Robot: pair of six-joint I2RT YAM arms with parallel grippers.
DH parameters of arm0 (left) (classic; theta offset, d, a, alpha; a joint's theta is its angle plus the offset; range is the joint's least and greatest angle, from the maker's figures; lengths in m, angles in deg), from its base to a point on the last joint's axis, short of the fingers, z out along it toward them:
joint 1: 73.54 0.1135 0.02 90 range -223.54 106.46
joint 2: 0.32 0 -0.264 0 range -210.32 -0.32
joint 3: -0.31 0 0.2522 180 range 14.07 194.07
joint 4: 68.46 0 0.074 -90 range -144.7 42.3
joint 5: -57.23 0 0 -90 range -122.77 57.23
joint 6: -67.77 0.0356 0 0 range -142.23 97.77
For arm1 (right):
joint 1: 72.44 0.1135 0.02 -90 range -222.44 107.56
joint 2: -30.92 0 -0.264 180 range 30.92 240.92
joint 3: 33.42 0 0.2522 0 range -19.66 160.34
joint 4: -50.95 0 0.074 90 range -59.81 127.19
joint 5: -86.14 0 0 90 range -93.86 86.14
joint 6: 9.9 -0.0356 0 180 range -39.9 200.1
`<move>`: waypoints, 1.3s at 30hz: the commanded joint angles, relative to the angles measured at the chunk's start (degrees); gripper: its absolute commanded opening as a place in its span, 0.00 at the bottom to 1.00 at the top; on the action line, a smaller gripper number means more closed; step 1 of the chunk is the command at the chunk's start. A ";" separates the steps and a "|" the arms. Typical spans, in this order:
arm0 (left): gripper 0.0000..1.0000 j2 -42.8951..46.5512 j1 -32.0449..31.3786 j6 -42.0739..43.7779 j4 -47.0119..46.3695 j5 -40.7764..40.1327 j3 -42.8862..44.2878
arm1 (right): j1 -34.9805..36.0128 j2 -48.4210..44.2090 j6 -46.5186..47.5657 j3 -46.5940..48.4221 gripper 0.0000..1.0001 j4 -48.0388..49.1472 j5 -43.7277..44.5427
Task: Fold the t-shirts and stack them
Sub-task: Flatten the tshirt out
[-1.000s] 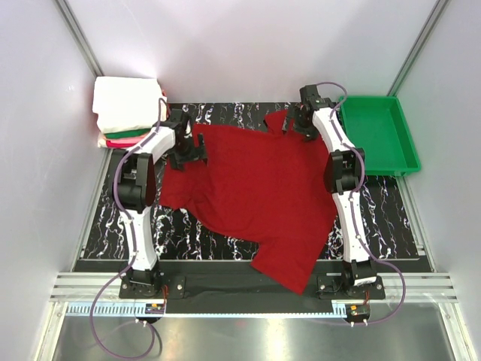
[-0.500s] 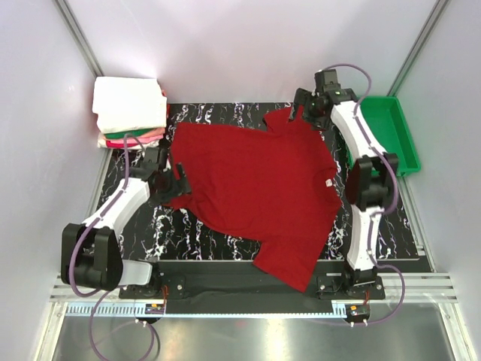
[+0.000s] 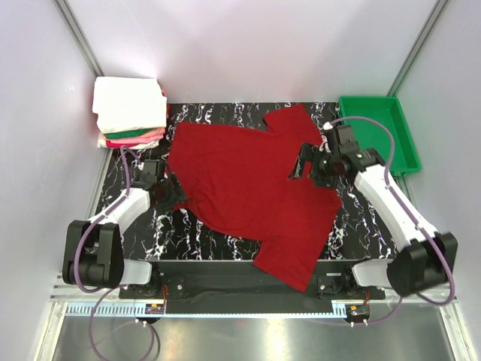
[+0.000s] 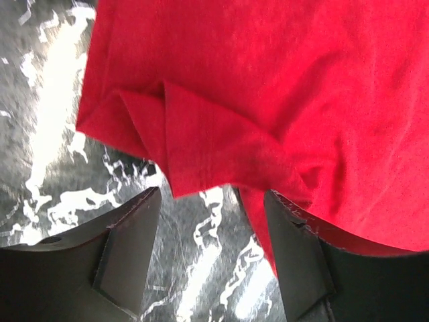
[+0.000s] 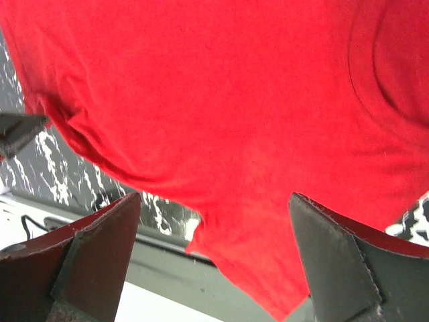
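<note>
Top external: red t-shirt [image 3: 252, 188] lies flat on the counter [image 3: 180, 241]

Your left end effector [image 3: 171, 192] sits spread at the near corner of the shirt's hem, gripping nothing. Your right end effector [image 3: 307, 167], also spread, has come from the far sleeve to above the shirt's right side. The folded stack [image 3: 129, 113] sits far left and the green tray [image 3: 379, 135] far right.

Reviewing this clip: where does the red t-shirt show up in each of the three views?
Top external: the red t-shirt lies spread across the middle of the table.
Left wrist: the red t-shirt fills the upper right, with a folded corner at centre.
Right wrist: the red t-shirt fills most of the frame.
Shared landmark: the black marbled tabletop beside the shirt's edge.
</note>
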State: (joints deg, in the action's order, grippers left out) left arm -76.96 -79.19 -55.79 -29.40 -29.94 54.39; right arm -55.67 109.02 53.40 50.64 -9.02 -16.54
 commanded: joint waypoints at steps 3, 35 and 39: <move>0.63 -1.49 1.26 -0.37 -6.84 -1.34 -1.38 | 0.01 -9.71 -0.37 -2.80 0.99 -2.03 -0.58; 0.08 18.62 8.89 0.43 20.20 7.53 3.54 | 0.01 -5.24 -11.07 -18.08 1.00 3.23 5.40; 0.10 22.14 9.95 0.69 26.71 8.59 4.42 | 0.01 -8.40 -16.45 -23.45 1.00 4.38 3.72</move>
State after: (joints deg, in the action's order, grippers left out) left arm -57.66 -69.90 -54.87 -9.54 -25.19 55.72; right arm -55.67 104.04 43.04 30.29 -6.60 -12.28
